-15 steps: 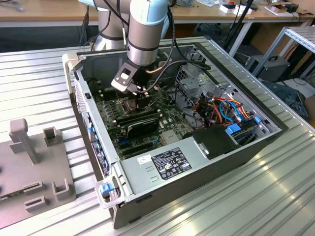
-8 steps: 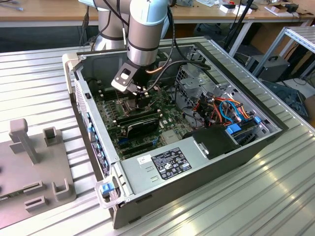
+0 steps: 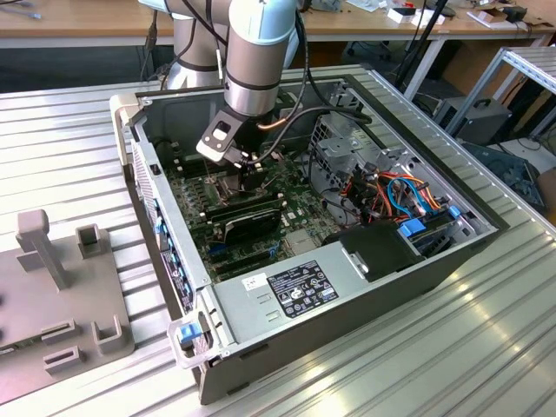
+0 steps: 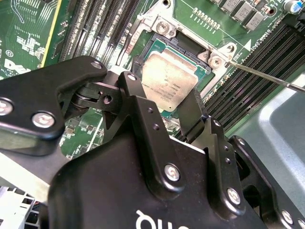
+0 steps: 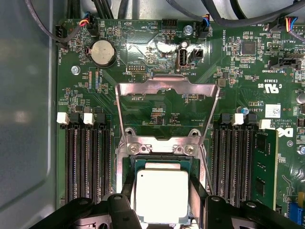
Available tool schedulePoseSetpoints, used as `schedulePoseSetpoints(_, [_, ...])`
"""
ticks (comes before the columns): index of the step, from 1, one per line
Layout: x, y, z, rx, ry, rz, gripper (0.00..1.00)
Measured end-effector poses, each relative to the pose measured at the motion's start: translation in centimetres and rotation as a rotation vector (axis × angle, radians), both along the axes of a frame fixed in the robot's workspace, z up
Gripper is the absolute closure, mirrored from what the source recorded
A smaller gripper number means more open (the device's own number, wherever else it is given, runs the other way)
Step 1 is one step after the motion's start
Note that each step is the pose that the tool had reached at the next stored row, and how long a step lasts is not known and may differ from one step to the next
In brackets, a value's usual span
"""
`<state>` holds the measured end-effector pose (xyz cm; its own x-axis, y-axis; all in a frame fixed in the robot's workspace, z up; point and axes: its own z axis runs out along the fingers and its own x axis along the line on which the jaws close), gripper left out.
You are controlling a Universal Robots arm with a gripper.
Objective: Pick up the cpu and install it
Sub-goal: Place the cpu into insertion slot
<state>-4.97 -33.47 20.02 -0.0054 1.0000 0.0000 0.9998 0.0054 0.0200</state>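
Hand (image 5: 162, 188) points straight down (arm (image 3: 252, 61) upright), gripping the cpu (image 5: 162, 198) over the socket (image 5: 157, 162)

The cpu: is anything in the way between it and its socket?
Nothing visible is. In both wrist views the cpu is already right at the socket, and the hinged bracket is swung open, clear of it. The gripper is at the cpu. Whether the cpu is fully seated cannot be told.

near corner of cpu (image 4: 167, 78) covered by black gripper (image 4: 167, 98) body in the second wrist view, contact between the two unclear, socket frame (image 5: 162, 142) cut off at picture edge in the first wrist view, same frame hidden under arm wrist (image 3: 252, 87) in the exterior view
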Motion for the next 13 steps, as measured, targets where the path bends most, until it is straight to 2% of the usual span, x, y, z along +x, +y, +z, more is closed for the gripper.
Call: schedulePoseSetpoints(13, [-0.02,0.0,-0.15,-0.0001,0.0001,0.0,0.46])
